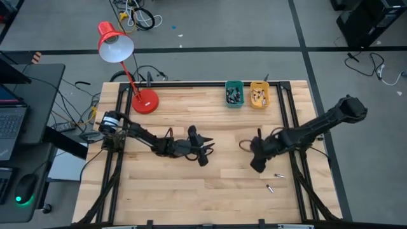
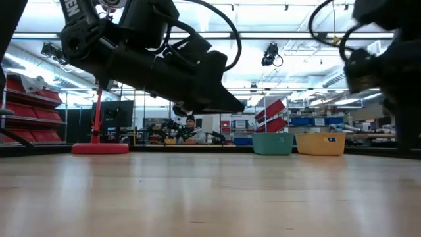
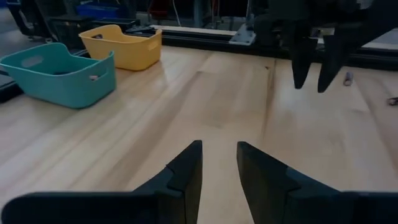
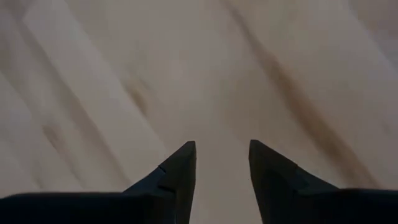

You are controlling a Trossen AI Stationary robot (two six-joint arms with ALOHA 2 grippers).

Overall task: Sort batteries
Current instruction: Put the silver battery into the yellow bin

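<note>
Two loose batteries (image 1: 278, 175) (image 1: 269, 188) lie on their sides on the wood near the table's right near corner; in the left wrist view they show as small cells (image 3: 348, 78) (image 3: 392, 101). More small cells lie in the teal bin (image 1: 234, 94) and the yellow bin (image 1: 259, 94) at the far edge. My right gripper (image 1: 257, 165) (image 4: 222, 162) hangs open, pointing down over bare wood just left of the loose batteries. My left gripper (image 1: 208, 151) (image 3: 219, 165) is open at the table's middle, held low and pointing toward the right arm. Neither holds anything.
A red desk lamp (image 1: 145, 100) stands at the far left of the table. The teal bin (image 2: 273, 143) and yellow bin (image 2: 320, 143) sit side by side at the far edge. Black frame rails (image 1: 287, 121) run along the table's sides. A person (image 2: 190, 125) sits in the room beyond.
</note>
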